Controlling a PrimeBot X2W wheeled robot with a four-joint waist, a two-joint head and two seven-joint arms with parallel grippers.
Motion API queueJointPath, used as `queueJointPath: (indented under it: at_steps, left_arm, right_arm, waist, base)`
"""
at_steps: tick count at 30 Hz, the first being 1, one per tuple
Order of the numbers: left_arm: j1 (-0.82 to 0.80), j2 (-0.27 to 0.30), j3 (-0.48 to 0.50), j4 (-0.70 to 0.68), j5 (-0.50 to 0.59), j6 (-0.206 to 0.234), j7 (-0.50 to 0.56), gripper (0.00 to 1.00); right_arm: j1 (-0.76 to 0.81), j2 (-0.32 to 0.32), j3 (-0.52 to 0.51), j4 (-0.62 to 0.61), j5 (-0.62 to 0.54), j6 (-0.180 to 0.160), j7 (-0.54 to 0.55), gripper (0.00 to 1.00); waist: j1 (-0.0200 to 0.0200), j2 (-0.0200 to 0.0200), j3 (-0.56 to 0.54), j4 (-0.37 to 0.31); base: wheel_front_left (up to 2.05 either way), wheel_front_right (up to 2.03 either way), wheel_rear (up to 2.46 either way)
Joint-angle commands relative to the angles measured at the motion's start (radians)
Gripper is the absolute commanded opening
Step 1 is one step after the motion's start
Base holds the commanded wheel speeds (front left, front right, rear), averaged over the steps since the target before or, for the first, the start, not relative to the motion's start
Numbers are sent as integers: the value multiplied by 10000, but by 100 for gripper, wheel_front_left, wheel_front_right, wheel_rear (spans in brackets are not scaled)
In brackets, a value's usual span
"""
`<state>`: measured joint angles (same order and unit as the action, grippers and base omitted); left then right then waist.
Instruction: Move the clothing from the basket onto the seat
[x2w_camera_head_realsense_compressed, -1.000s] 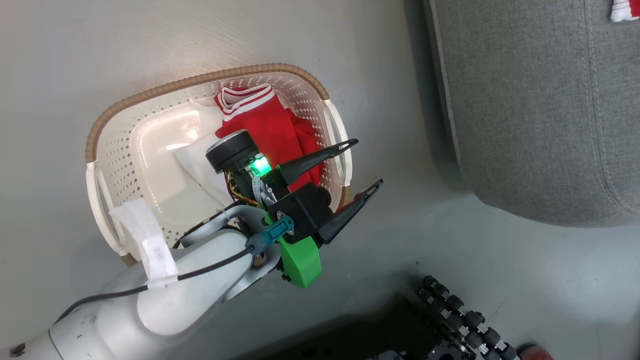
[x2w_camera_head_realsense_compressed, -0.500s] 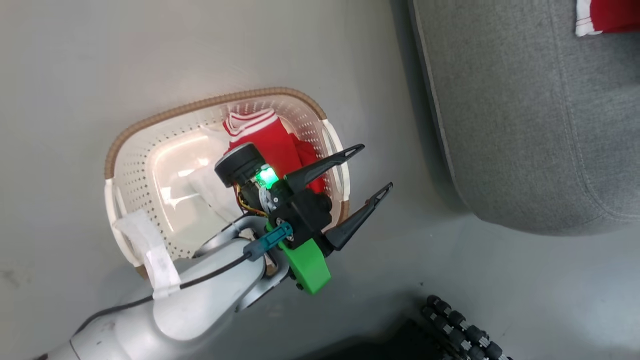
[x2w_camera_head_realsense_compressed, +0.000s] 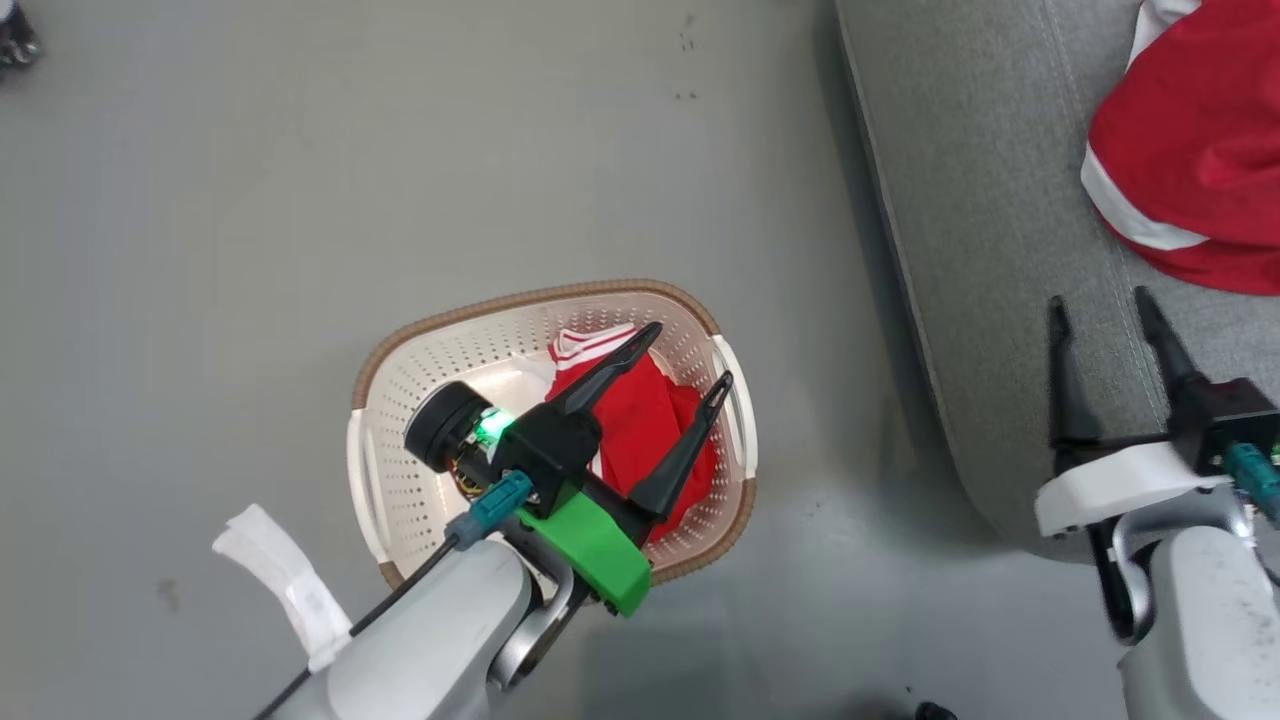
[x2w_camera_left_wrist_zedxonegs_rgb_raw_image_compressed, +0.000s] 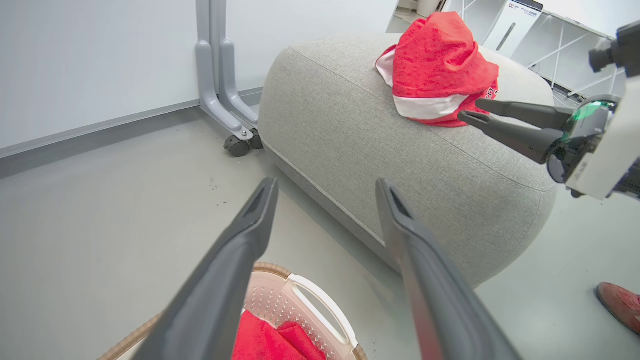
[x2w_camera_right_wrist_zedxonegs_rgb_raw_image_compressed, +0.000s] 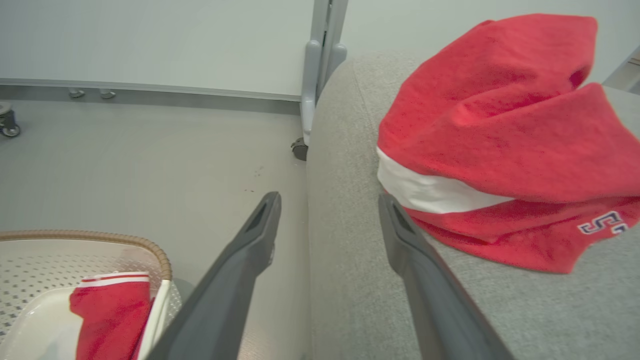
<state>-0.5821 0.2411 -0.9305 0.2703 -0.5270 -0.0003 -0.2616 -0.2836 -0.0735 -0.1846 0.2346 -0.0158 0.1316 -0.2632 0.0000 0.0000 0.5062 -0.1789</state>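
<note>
One top (x2w_camera_head_realsense_compressed: 1190, 160) down on seat (x2w_camera_head_realsense_compressed: 980, 250), upper right. My R gripper (x2w_camera_head_realsense_compressed: 1098, 300) spread wide, empty, lower right. L gripper (x2w_camera_head_realsense_compressed: 691, 353) spread too, over basket (x2w_camera_head_realsense_compressed: 400, 490) mid-frame. Next I dip in, pinch 2nd top (x2w_camera_head_realsense_compressed: 640, 425).

In the head view the left gripper (x2w_camera_head_realsense_compressed: 691, 353), its jaws and pale forearm, covers the near part of the basket (x2w_camera_head_realsense_compressed: 400, 500) and much of the red garment (x2w_camera_head_realsense_compressed: 645, 410) inside it. Right of the basket, the second red garment (x2w_camera_head_realsense_compressed: 1190, 150) on the seat (x2w_camera_head_realsense_compressed: 960, 250) runs off that view's right edge, and a reddish shoe (x2w_camera_left_wrist_zedxonegs_rgb_raw_image_compressed: 620, 302) is clipped by the left wrist view's right edge.
</note>
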Motion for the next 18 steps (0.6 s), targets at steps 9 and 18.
queueJointPath:
  at_steps: [9, 18]
  left_arm:
    - [2411, -439, 2300, -311, 642, 378, -39, 100]
    - [4545, -978, 4585, -1217, 1741, 484, -28, 100]
  right_arm:
    - [761, -10, 1463, -161, 392, -18, -24, 100]
    - [1746, -77, 1854, -1344, 1005, -18, -24, 100]
  waist:
    - [0, 0, -3000, 1661]
    - [0, 0, -4527, 1782]
  base:
    - [0, 0, 0]
    - [0, 0, 0]
